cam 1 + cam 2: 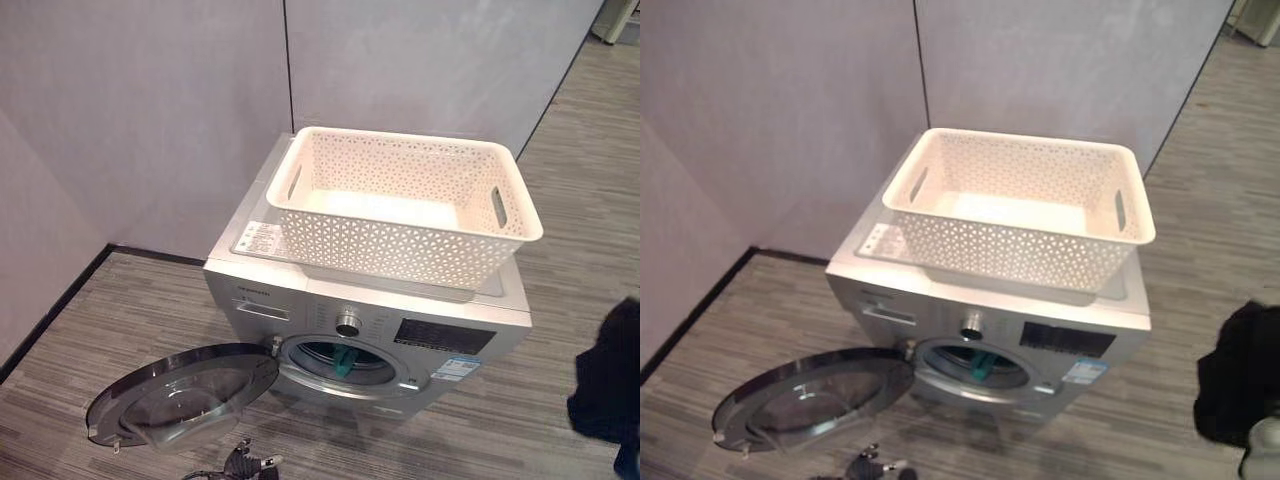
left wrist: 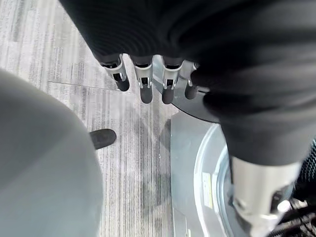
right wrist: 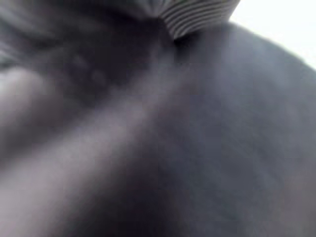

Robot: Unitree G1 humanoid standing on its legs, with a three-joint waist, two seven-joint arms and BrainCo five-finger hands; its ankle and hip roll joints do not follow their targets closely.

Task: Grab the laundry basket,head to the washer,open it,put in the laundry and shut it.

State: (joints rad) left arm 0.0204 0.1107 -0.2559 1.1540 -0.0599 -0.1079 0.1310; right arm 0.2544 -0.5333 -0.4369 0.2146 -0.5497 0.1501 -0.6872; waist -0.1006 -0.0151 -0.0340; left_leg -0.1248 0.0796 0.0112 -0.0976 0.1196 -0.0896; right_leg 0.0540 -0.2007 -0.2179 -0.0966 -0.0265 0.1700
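Note:
A silver front-loading washer (image 1: pixel 300 290) stands against grey wall panels. Its round door (image 1: pixel 180 395) is swung wide open to the left, low over the floor. A teal cloth (image 1: pixel 345 360) shows inside the drum opening. On top of the washer sits a white lattice laundry basket (image 1: pixel 380 245) with a bare bottom. A dark garment (image 1: pixel 1235 375) hangs in the air at the right edge, beside the washer. The same dark cloth (image 3: pixel 197 148) lies right against my right hand (image 3: pixel 197 17) and hides its fingers. My left hand (image 2: pixel 144 81) hangs open low in front of the door's rim (image 2: pixel 210 168), holding nothing.
Grey partition walls (image 1: pixel 150 120) close off the back and the left. Wood-grain floor (image 1: pixel 120 320) runs round the washer, with open floor to the right (image 1: pixel 580 190). The open door takes up the floor in front of the washer's left half.

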